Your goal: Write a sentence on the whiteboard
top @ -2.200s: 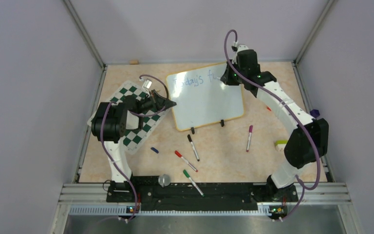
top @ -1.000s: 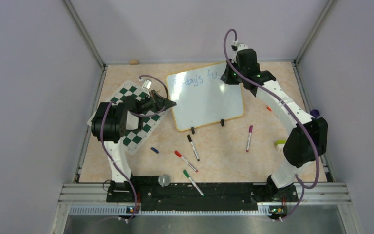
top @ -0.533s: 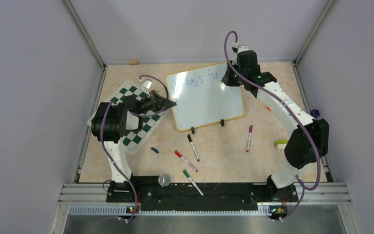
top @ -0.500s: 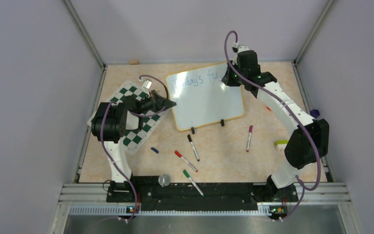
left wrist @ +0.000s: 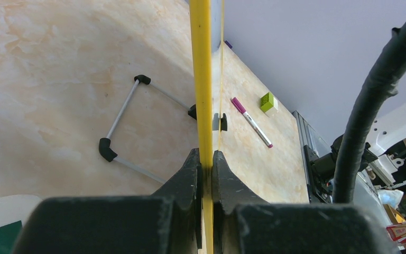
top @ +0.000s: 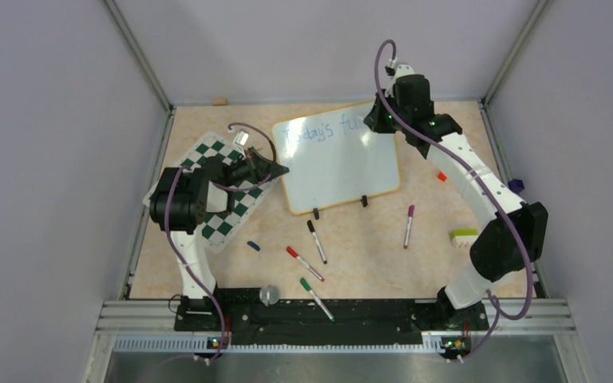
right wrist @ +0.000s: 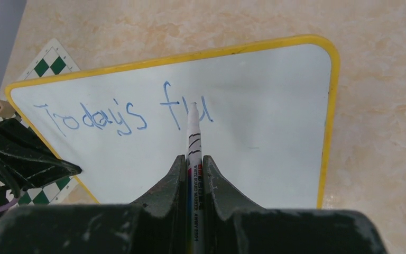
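Writing mid-word, the right gripper (right wrist: 193,161), its jaws clamped on a white-barrelled whiteboard marker (right wrist: 194,132), holds the tip at the end of blue lettering (right wrist: 92,119) that reads "Today's fu", set along the far edge of the whiteboard (right wrist: 275,174). Whether the tip is touching the glossy surface or hanging just above it cannot be told from the wrist view. The board lies at the far middle of the table (top: 367,239), its left edge beside the green-and-white chess mat (top: 225,222), where the left gripper (left wrist: 205,159) pinches the yellow rim (left wrist: 201,63), apparently to steady it. The step in hand looks to be the word "full". The next move calls for a short shift right and light, even contact, minding the bare space before the right rim
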